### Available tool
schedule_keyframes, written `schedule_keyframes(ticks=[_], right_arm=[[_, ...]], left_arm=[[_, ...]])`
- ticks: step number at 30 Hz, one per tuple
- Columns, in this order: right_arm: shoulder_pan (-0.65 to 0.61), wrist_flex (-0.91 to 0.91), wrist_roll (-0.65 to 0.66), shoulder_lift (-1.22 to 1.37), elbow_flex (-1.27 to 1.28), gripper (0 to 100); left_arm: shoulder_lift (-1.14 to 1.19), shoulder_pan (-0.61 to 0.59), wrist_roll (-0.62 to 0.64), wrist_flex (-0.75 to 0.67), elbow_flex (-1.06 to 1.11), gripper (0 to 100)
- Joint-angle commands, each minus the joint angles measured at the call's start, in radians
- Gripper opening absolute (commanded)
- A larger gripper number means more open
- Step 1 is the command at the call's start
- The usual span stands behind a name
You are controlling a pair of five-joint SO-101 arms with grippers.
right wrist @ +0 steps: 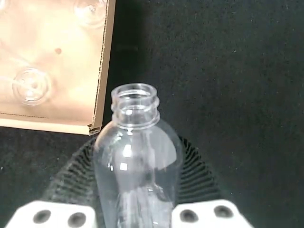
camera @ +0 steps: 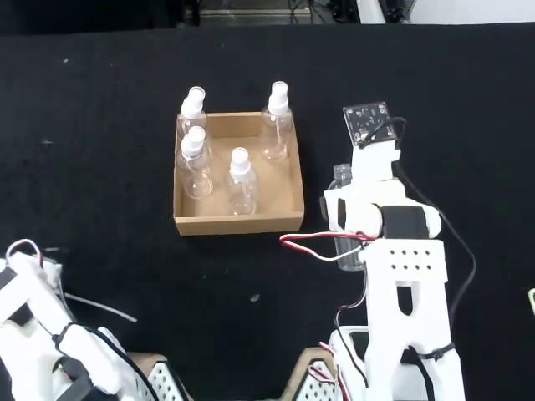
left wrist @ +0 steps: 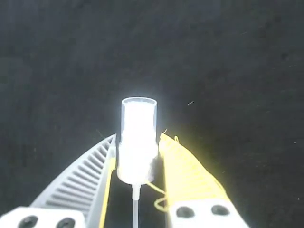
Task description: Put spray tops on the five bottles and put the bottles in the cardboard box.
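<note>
An open-necked clear bottle (right wrist: 137, 156) with no top sits between the fingers of my right gripper (right wrist: 138, 147), which is shut on it. In the high view that bottle (camera: 343, 180) hangs just right of the cardboard box (camera: 238, 224), under the right arm. My left gripper (left wrist: 137, 145) is shut on a white spray top (left wrist: 137, 137), its thin dip tube (left wrist: 136, 204) trailing back between the fingers. The left arm (camera: 38, 313) is at the table's near left corner. Several bottles with spray tops (camera: 241, 180) stand upright in the box.
The table is covered in black cloth (camera: 100, 167). The box's corner and wall (right wrist: 102, 71) lie close beside the held bottle. A red and white cable (camera: 318, 246) loops off the right arm near the box's front right corner.
</note>
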Motion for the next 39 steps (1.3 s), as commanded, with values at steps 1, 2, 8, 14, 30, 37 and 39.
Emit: schedule_keyframes(ticks=[1,2,8,14,30,37,39], right_arm=[[0.017,-0.015,-0.008,-0.047,-0.012,1.1],[0.031,-0.015,-0.008,-0.073,-0.012,1.1],[0.041,-0.015,-0.009,-0.306,0.068,1.1],[0.032,-0.121,-0.083,-0.541,0.182,1.1],[-0.216,-0.195,-0.098,-0.969,0.389,1.1],[-0.288,-0.238,-0.103,-1.066,0.464,1.1],[-0.302,-0.25,-0.1,-1.09,0.493,1.1]], left_arm=[[-0.018,0.018,-0.117,-0.006,-0.154,7],[-0.018,0.035,-0.117,-0.006,-0.193,7],[-0.018,0.133,-0.123,0.101,-0.47,7],[-0.018,0.226,-0.117,0.382,-0.888,7],[-0.009,1.058,-0.124,0.212,-1.415,7],[-0.003,1.36,-0.124,0.028,-1.392,7],[-0.003,1.423,-0.124,-0.028,-1.343,7]])
